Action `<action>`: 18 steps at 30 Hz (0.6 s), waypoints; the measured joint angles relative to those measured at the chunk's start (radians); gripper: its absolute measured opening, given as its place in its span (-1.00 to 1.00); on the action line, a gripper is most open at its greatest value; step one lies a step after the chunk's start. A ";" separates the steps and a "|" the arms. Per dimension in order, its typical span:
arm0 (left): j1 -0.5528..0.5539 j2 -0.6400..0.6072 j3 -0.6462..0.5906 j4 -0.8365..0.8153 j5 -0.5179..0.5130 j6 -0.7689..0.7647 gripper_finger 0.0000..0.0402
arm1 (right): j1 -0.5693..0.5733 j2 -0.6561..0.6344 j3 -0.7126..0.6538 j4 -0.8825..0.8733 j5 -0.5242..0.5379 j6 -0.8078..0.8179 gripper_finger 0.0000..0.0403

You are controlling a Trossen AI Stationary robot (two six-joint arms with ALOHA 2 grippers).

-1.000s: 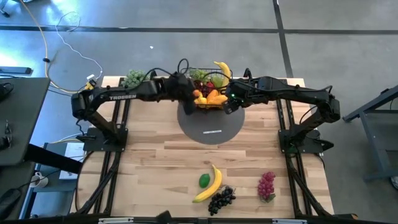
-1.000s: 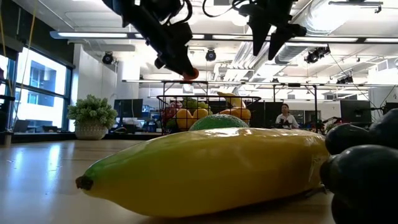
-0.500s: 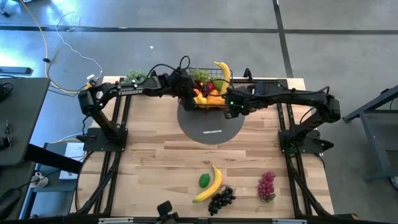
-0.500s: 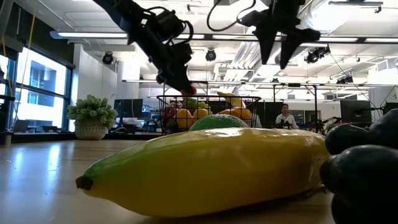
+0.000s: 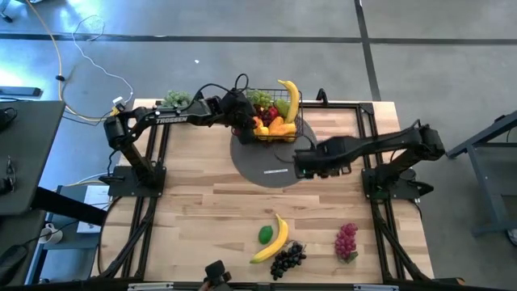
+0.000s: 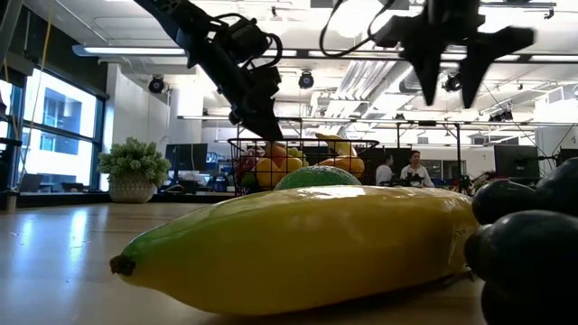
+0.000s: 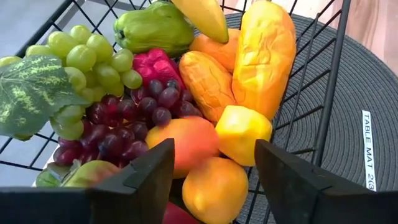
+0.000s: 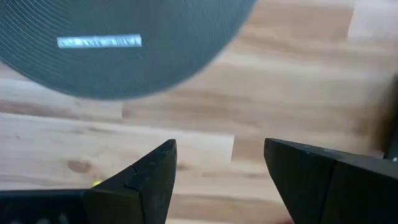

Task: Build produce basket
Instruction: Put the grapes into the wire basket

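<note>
The black wire basket (image 5: 296,123) stands on the grey round mat (image 5: 273,162) at the table's far middle, heaped with produce (image 7: 205,81): grapes, oranges, a lemon, a banana. My left gripper (image 7: 214,149) hangs open just over the fruit at the basket's left side (image 5: 249,121), slanting down, an orange-red fruit (image 7: 186,143) below its fingers. My right gripper (image 5: 303,166) points down, open, above the bare wood at the mat's right edge (image 8: 221,146). A banana (image 5: 271,240), a green fruit (image 5: 265,234), black grapes (image 5: 287,259) and red-purple grapes (image 5: 346,241) lie near the front edge.
A pale green leafy bunch (image 5: 174,99) sits at the far left corner. In the low view the banana (image 6: 298,248) and black grapes (image 6: 528,244) fill the foreground. People sit in the room behind (image 6: 415,169). Bare wood stretches between the mat and the front produce.
My left gripper has sunk toward the basket and let go of a small red-orange piece that it held at its fingertips. My right gripper has left the basket's right side, moving toward the near edge and down, its wrist rolling.
</note>
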 joint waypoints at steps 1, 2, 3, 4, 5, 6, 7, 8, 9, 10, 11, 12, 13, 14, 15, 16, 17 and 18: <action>0.000 0.000 0.000 0.000 -0.001 0.000 0.07 | 0.023 0.000 -0.006 0.000 -0.004 0.041 0.11; 0.000 0.000 0.000 0.000 -0.002 0.000 0.10 | 0.044 0.000 -0.011 0.001 -0.008 0.082 0.11; 0.000 0.000 0.000 0.000 -0.004 0.000 0.11 | 0.066 0.000 -0.017 0.000 -0.013 0.122 0.11; 0.000 0.000 0.000 -0.001 -0.008 -0.001 0.13 | 0.089 0.000 -0.022 0.001 -0.017 0.161 0.11; 0.000 -0.001 0.000 -0.001 -0.012 -0.002 0.14 | 0.109 0.000 -0.028 0.001 -0.024 0.198 0.11; 0.000 -0.002 0.000 -0.001 -0.016 -0.004 0.14 | 0.129 0.000 -0.032 0.001 -0.032 0.232 0.11; 0.000 -0.007 0.000 -0.002 -0.023 -0.003 0.14 | 0.149 0.000 -0.037 0.002 -0.043 0.266 0.11; 0.000 -0.012 0.000 -0.003 -0.029 0.000 0.14 | 0.168 0.000 -0.042 0.003 -0.055 0.297 0.11; 0.000 -0.018 0.000 -0.003 -0.032 0.000 0.14 | 0.187 0.000 -0.046 0.003 -0.071 0.324 0.11; 0.000 -0.023 0.000 -0.002 -0.033 0.000 0.13 | 0.205 0.000 -0.050 0.003 -0.087 0.350 0.11; 0.000 -0.029 0.000 -0.002 -0.032 0.000 0.13 | 0.223 0.000 -0.054 0.005 -0.105 0.375 0.11; 0.000 -0.035 0.000 -0.003 -0.032 0.000 0.13 | 0.240 0.000 -0.059 0.005 -0.125 0.401 0.11; 0.000 -0.042 0.000 -0.003 -0.032 0.000 0.13 | 0.257 0.000 -0.061 0.000 -0.144 0.423 0.11; 0.000 -0.051 0.000 -0.002 -0.032 0.000 0.13 | 0.276 0.000 -0.061 0.000 -0.158 0.442 0.11; 0.000 -0.060 0.000 -0.001 -0.032 0.000 0.13 | 0.291 0.000 -0.061 0.002 -0.171 0.458 0.11; 0.000 -0.068 0.000 0.000 -0.032 0.000 0.13 | 0.308 0.000 -0.061 0.002 -0.181 0.472 0.11; 0.000 -0.075 0.000 0.000 -0.033 0.000 0.13 | 0.325 0.000 -0.061 0.003 -0.189 0.489 0.11; 0.000 -0.083 0.000 -0.001 -0.033 0.000 0.13 | 0.342 0.000 -0.061 0.003 -0.199 0.505 0.11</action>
